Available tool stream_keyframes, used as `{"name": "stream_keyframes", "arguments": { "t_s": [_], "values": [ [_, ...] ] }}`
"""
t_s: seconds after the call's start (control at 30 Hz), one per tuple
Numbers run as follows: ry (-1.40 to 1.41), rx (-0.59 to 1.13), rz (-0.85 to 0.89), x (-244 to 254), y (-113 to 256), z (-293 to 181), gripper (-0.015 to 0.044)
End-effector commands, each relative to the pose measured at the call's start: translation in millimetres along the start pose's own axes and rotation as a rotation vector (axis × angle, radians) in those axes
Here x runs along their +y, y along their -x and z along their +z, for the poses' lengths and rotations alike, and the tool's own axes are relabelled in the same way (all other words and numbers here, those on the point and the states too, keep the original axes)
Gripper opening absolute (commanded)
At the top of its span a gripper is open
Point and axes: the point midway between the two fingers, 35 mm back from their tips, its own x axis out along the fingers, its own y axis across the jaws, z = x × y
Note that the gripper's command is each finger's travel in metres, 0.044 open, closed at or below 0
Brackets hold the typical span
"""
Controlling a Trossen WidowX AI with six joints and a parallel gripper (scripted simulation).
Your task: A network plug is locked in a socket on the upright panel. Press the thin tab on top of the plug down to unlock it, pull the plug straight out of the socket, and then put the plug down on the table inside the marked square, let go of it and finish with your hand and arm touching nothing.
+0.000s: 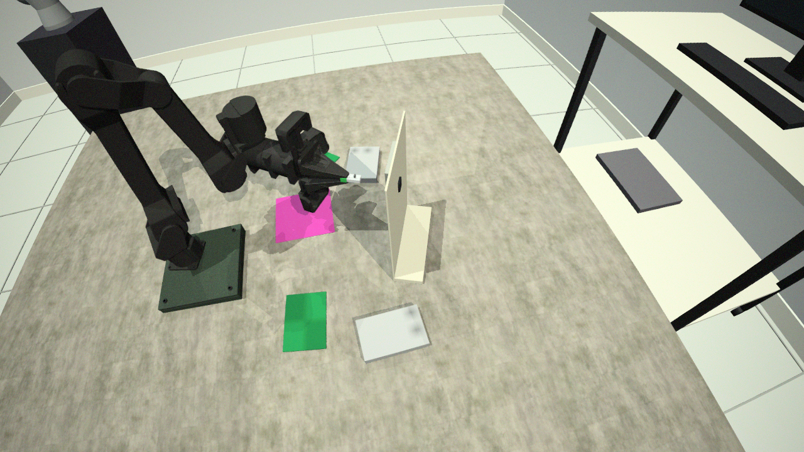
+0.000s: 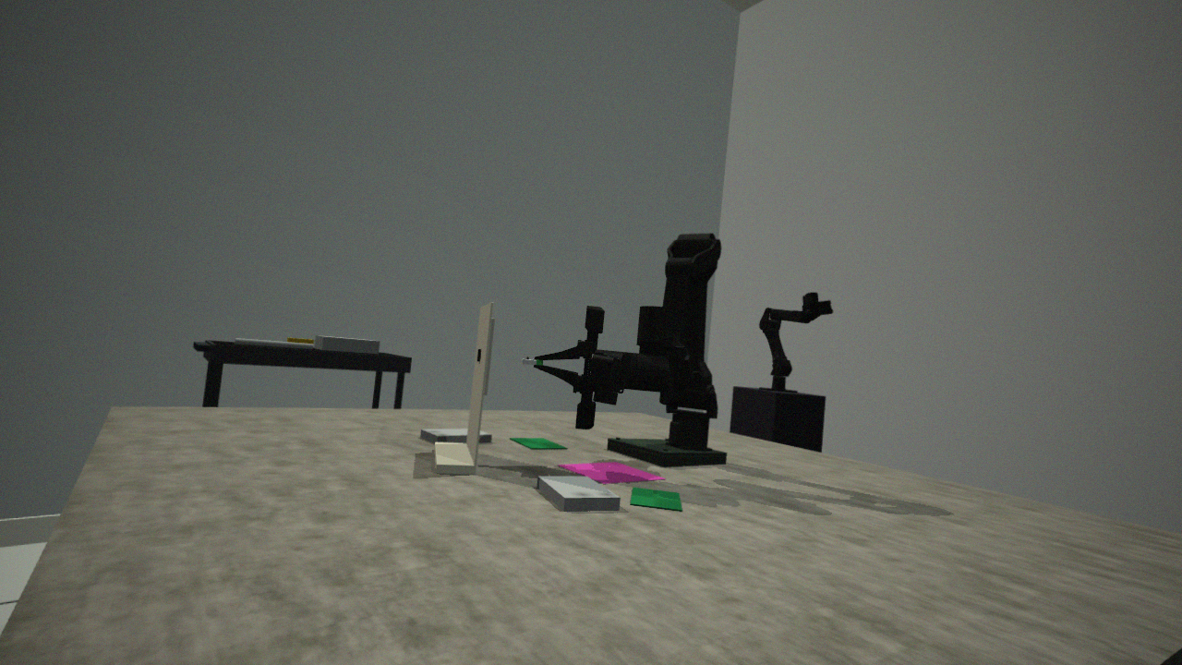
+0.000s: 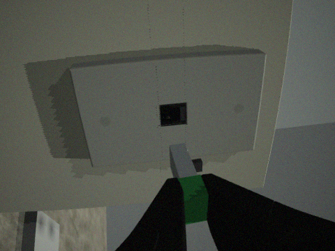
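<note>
My gripper point(image 1: 345, 179) point(image 2: 539, 361) point(image 3: 189, 187) is shut on the plug point(image 1: 353, 177) point(image 2: 528, 361) point(image 3: 195, 200), around its green part. The plug's pale nose points toward the upright panel point(image 1: 396, 230) point(image 2: 478, 405) point(image 3: 223, 21). The plug is outside the socket point(image 3: 173, 114), whose dark opening is empty, with a gap between nose and socket plate. A small dark piece shows beside the nose; I cannot tell whether it is the tab. The magenta square point(image 1: 292, 226) point(image 2: 611, 473) lies flat on the table, below and behind the fingertips toward the arm's base. The plug is high above the table.
Green rectangles point(image 1: 305, 321) point(image 2: 656, 499) point(image 2: 537, 443) lie either side of the magenta square. Low grey-white boxes point(image 1: 391, 333) point(image 1: 364, 160) point(image 2: 578, 496) point(image 3: 47, 231) lie near the panel's two sides. The panel's foot point(image 1: 417, 242) point(image 2: 454, 459) extends away from the arm.
</note>
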Motion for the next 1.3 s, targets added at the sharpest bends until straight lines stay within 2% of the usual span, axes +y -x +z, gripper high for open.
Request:
{"name": "stream_keyframes", "arguments": {
  "t_s": [0.0,1.27],
  "values": [
    [0.0,0.001,0.0,-4,1,0,0.0],
    [0.036,-0.021,0.012,-58,17,-9,0.0]
  ]
}}
